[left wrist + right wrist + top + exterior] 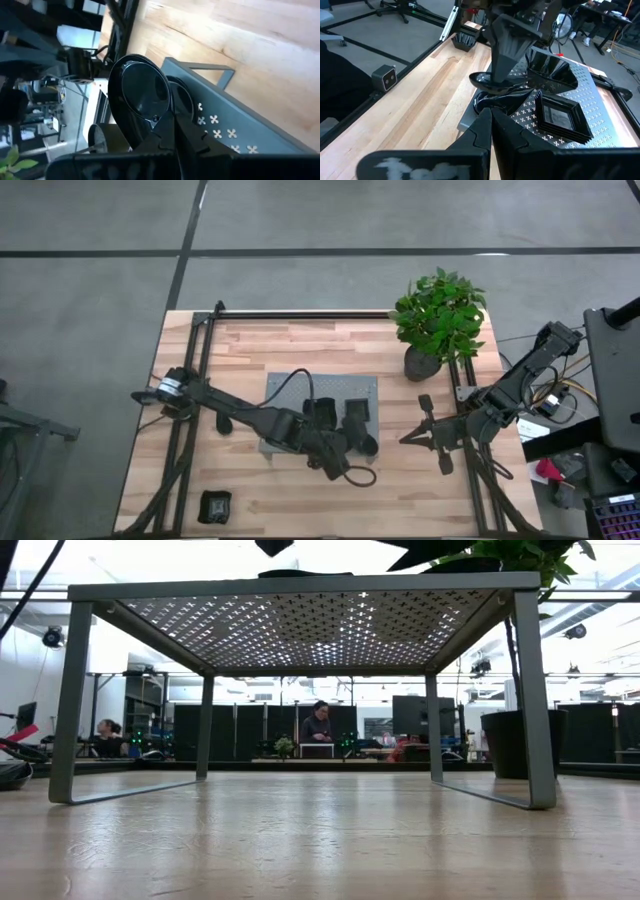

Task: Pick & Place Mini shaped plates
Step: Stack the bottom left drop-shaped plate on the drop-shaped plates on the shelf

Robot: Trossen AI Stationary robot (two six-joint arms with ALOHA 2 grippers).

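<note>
In the left wrist view my left gripper (167, 131) is shut on a glossy black teardrop mini plate (142, 95). It hovers over the near right corner of the grey perforated tray (290, 392). More teardrop plates (495, 102) lie on that corner below it. A stack of square plates (560, 117) and wavy-edged ones (550, 67) also sit on the tray. My right gripper (415, 438) waits shut, just right of the tray, with nothing in it. My left gripper pinches the teardrop plate's narrow pointed end (155, 119) between its two fingers (190, 140). The fingers slant down from the table's left. The plate's wide end juts out beyond the fingertips, and it is lifted clear, a little above the plates on the tray.
The tray stands on legs (70, 700) with open space under it. A potted green plant (437, 320) stands at the far right. A small black stack (214, 506) sits near the table's near left corner. Bare wood lies along the near edge.
</note>
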